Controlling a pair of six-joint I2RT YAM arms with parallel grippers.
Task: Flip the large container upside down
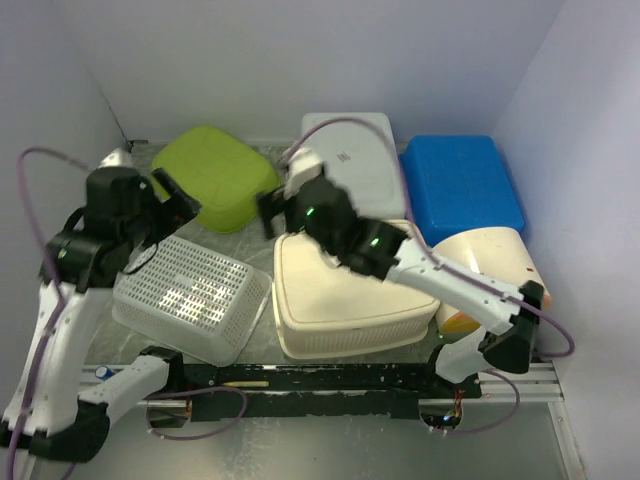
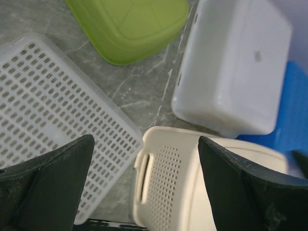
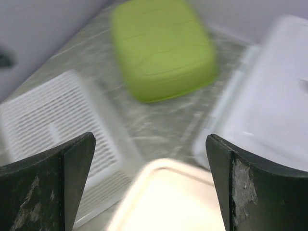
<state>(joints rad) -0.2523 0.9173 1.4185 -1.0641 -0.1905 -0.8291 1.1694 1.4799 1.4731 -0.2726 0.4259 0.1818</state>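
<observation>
The large container (image 1: 350, 295) is a cream basket in the middle of the table, its smooth flat base facing up and its rim on the table. In the left wrist view (image 2: 183, 187) its perforated end wall and cut-out handle show. My right gripper (image 1: 275, 215) is open and empty, hovering over the container's far left corner (image 3: 168, 202). My left gripper (image 1: 175, 200) is open and empty, raised to the left of the container, above the white mesh basket (image 1: 190, 295). Both grippers show open and empty in their wrist views, the left (image 2: 146, 144) and the right (image 3: 150, 139).
The mesh basket (image 2: 53, 106) lies upside down close to the container's left side. A green tub (image 1: 215, 175), a white tub (image 1: 350, 160) and a blue tub (image 1: 460, 185) line the back. A cream round tub (image 1: 490, 265) lies at the right. Walls enclose three sides.
</observation>
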